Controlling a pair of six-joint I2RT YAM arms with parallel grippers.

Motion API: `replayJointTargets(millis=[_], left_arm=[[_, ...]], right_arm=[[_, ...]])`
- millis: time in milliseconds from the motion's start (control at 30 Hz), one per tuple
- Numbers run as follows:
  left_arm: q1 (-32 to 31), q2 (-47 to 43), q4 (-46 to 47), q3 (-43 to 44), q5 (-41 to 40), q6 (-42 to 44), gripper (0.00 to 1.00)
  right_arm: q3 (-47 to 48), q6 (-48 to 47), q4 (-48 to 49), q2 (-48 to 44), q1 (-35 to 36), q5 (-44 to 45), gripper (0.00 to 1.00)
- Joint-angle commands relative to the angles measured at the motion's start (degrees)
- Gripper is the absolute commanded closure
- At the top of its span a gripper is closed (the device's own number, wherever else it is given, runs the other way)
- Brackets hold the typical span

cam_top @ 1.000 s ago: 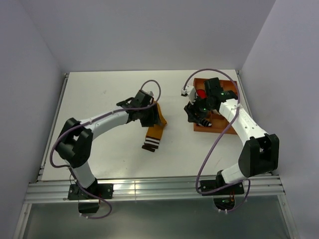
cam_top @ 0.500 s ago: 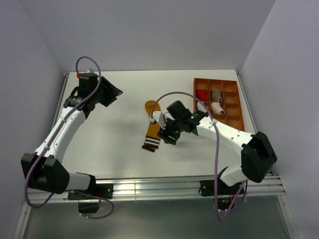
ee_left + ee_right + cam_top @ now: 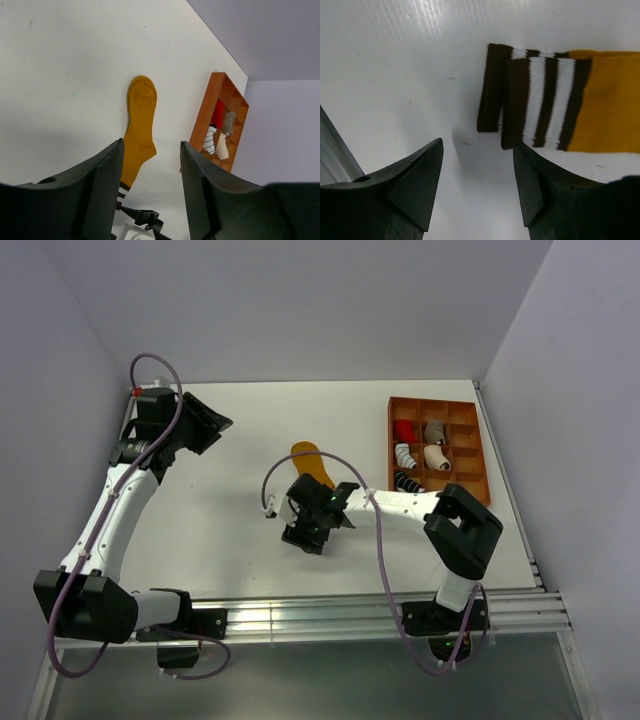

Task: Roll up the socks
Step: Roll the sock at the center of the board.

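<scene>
Table (image 3: 215,530) is filling most of the top view, white, with both arms bolted at its near edge. The left arm (image 3: 112,510) is stretching to the far left corner. The right arm (image 3: 400,504) is bending across toward the middle. A tray (image 3: 481,455) is sitting at the far right, and its compartments are holding a red bundle (image 3: 403,430), a grey bundle (image 3: 434,430) and a striped sock (image 3: 404,454).

The mustard sock (image 3: 306,457) is lying flat near the middle of the table, well apart from the tray, with its toe pointing away from the arms. Its cuff (image 3: 536,104) is showing two layers, slightly offset.

The left gripper (image 3: 151,149) is hanging high with its jaws wide apart and is holding nothing. The right gripper (image 3: 478,146) is hovering low, just beside the cuff end, jaws wide apart and gripping nothing. Whether its fingers (image 3: 414,186) are touching the table cannot be told.
</scene>
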Motion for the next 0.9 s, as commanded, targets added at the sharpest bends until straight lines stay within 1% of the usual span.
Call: replayJointTargets(millis=[0,200,367,467,767,833,867], left_arm=[[0.2,-1.9,1.2,-0.7,2.2,1.6,0.45],[0.3,-2.5,2.2,-2.2,2.3,2.2,0.45],[0.3,-2.8,2.7,-3.0,2.3,2.8,0.45],[0.3,-2.3,2.8,-3.1,3.0,3.3,0.46],[0.3,-1.1,3.8,-3.9,3.8,4.0,0.46],[0.3,-0.7,4.3,-4.1,4.0,3.9,0.46],[0.3,-0.5,4.6,-4.7,4.1,3.6,0.46]], right_arm=[[3.2,1.9,1.8,1.8,1.8,2.7,0.35],[4.1,2.0,2.4,4.6,3.4,5.1,0.35],[3.1,2.7,4.8,3.6,3.5,10.8,0.36],[3.0,3.2,4.2,2.8,3.4,10.8,0.36],[3.9,2.1,3.1,5.7,3.6,7.1,0.36],[3.9,1.9,3.2,6.2,3.6,7.1,0.36],[3.8,1.6,3.3,6.4,3.5,7.0,0.38]])
